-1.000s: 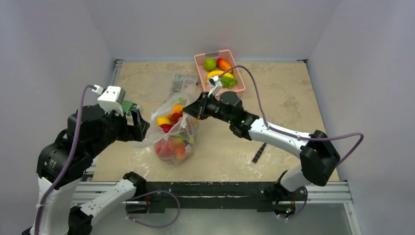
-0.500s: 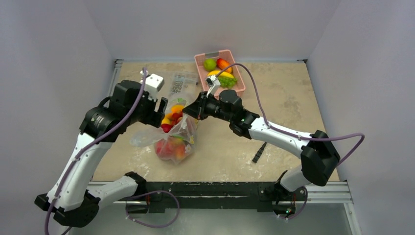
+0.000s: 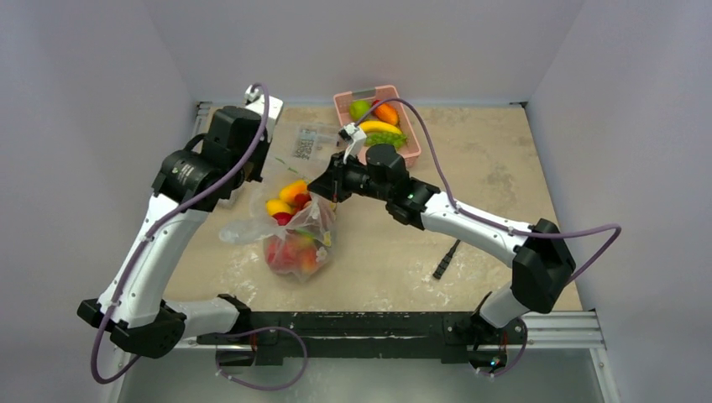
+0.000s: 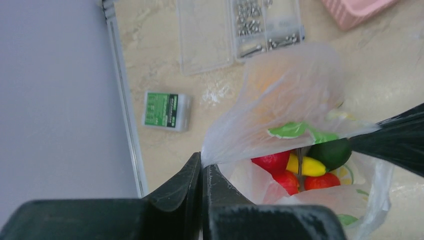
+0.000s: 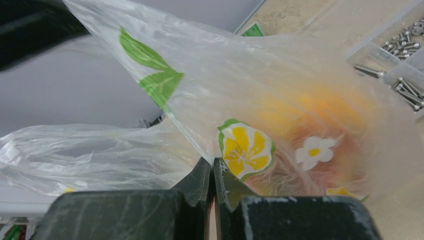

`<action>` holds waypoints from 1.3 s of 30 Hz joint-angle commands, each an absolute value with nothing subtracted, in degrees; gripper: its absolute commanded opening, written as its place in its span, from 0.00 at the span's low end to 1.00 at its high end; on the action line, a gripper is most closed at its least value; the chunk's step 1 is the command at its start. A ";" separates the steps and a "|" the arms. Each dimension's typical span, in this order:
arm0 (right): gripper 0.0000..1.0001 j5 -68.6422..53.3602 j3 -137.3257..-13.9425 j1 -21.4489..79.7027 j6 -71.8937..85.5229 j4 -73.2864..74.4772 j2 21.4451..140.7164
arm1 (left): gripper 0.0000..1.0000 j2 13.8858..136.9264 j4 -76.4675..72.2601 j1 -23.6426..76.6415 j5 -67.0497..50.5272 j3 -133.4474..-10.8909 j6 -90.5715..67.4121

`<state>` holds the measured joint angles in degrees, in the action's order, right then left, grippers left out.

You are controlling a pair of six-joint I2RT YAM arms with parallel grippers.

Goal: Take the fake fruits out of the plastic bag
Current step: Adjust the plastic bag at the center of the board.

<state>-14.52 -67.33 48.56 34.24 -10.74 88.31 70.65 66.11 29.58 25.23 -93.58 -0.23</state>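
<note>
L gripper, jaws shut tight, has swung back and slightly right vs 1 s ago, R gripper still pinching the clear crinkly printed plastic bag w/ small glossy fake fruits inside

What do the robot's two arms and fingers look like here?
Both the left arm and right arm have white links between bulky black joints. A purple cable loops loosely along each. A small white box sits at each wrist. The fingers are matte black, tapering wedges with slightly scuffed surfaces.
</note>
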 commanded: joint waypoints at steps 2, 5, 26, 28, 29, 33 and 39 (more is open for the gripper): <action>0.00 -10.12 -72.27 48.61 24.47 -2.03 88.29 | 0.00 69.03 69.20 29.00 30.17 -106.32 3.04; 0.00 -5.59 -75.03 48.58 19.69 2.18 89.29 | 0.00 68.39 70.79 28.94 26.53 -108.11 2.78; 0.99 -12.49 -73.17 58.85 5.24 1.49 73.94 | 0.00 67.41 64.37 28.02 27.44 -99.56 0.52; 0.99 -12.92 -71.96 62.06 3.10 0.66 73.26 | 0.00 67.61 64.45 27.64 26.97 -100.01 0.48; 0.99 -14.61 -70.95 63.35 2.16 -0.88 73.10 | 0.00 67.79 64.53 27.40 26.52 -100.14 0.49; 0.99 -18.18 -69.57 68.26 -2.41 -4.58 74.10 | 0.00 67.91 64.20 27.08 25.58 -99.44 0.52; 0.99 -19.45 -73.49 72.14 -7.68 -4.05 80.02 | 0.00 67.56 63.38 26.72 25.23 -98.30 -1.59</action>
